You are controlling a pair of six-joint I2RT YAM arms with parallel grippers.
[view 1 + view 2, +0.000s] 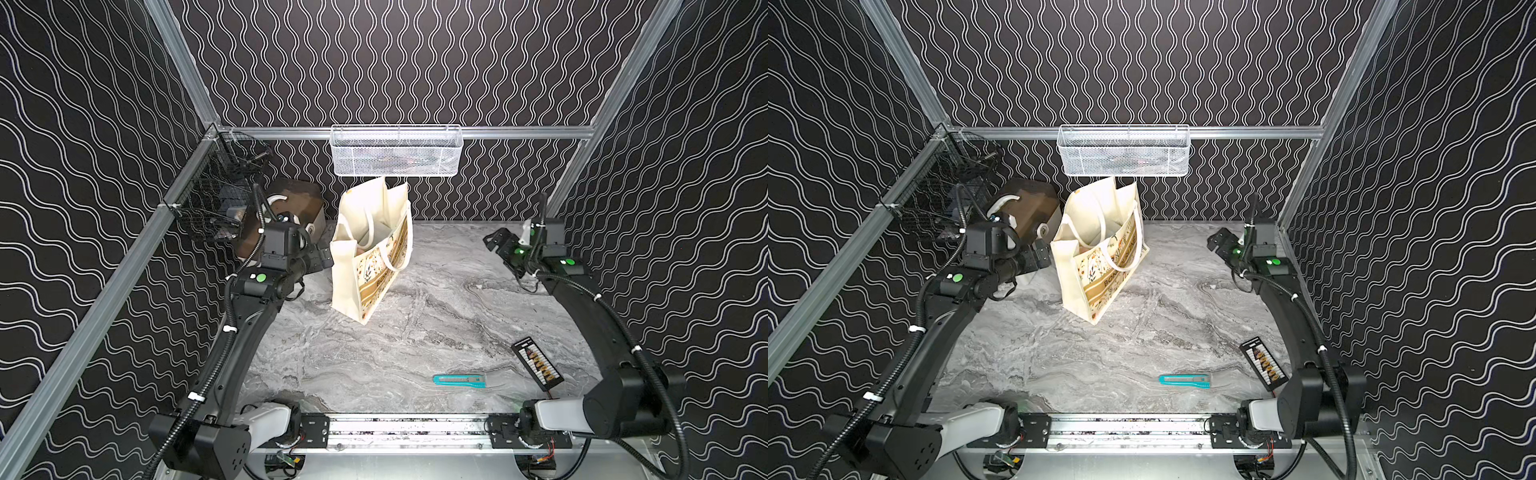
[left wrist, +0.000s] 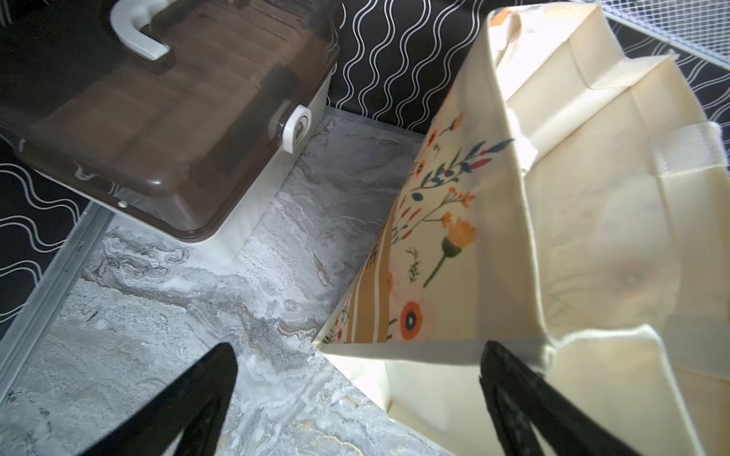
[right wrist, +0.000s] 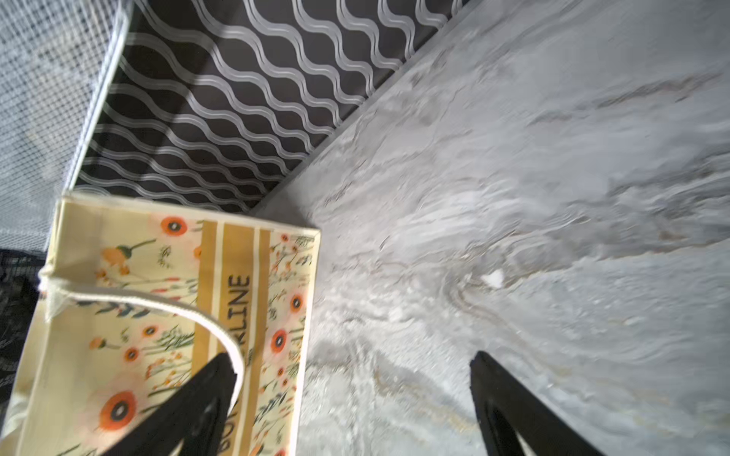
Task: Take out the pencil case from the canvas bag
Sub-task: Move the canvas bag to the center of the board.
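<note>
Canvas bag (image 1: 353, 291) (image 1: 1092, 286) standing upright on tabletop (image 1: 415, 332) at far centre, mouth gaping, loop handle drooping over printed side. Whether pencil case lying inside, cannot tell. Left hand (image 1: 323, 257) (image 2: 359, 347) hovering just beside bag's left end, fingers spread apart, gripping nothing. Right hand (image 1: 494, 239) (image 3: 351, 355) hanging at far right, well apart from bag, fingers also apart. Brown-lidded box (image 1: 299, 199) sitting left of bag.

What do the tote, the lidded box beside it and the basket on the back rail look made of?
The canvas bag: cream matte cloth, creased, floral print. The box: glossy plastic, translucent brown lid, white base. The basket: white see-through mesh, probably coated metal.
</note>
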